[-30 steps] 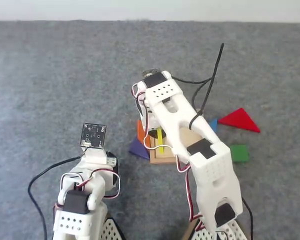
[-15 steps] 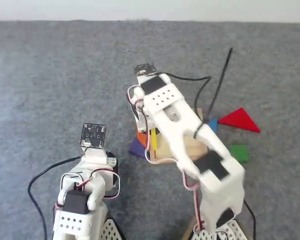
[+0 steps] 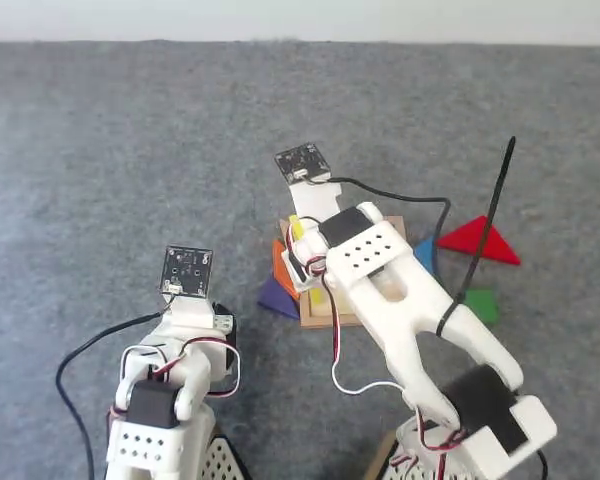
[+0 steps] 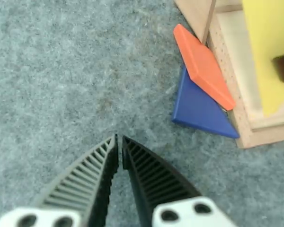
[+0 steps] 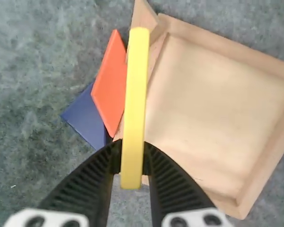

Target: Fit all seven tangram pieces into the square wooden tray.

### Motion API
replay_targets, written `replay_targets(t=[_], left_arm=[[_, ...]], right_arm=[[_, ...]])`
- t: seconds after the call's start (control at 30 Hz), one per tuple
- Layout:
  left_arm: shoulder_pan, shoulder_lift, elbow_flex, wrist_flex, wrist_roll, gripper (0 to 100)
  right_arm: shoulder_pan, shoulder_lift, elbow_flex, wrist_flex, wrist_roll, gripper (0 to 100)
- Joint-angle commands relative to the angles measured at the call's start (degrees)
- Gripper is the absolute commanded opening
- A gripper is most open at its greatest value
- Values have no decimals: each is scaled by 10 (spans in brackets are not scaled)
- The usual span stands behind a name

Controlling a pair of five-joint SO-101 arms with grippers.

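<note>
1. The left hand [image 4: 119, 139] hangs over the grey surface [image 4: 61, 71], fingers pressed together and holding nothing.
2. Ahead of it and to one side, an orange piece [image 4: 203, 66] lies against the wall of the wooden tray [image 4: 253, 135], overlapping a dark blue triangle [image 4: 199, 113] (flat on the surface).
3. The right hand [image 5: 132, 145] clamps the yellow piece [image 5: 134, 85] on edge, above the tray wall nearest those two pieces.
4. Past the tray from that hand, a light blue piece [image 3: 425, 250], a red triangle [image 3: 477, 240] and a green square [image 3: 480, 303] lie on the surface.
</note>
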Motion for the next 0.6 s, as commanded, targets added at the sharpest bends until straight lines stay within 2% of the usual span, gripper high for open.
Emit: replay_targets(t=[0.0, 0.57], left_arm=[[-3, -11, -7, 4, -4, 14], [-3, -11, -7, 4, -4, 14]], right_arm=[[4, 5, -4, -25, 10, 6], [16, 51, 34, -80, 16, 6]])
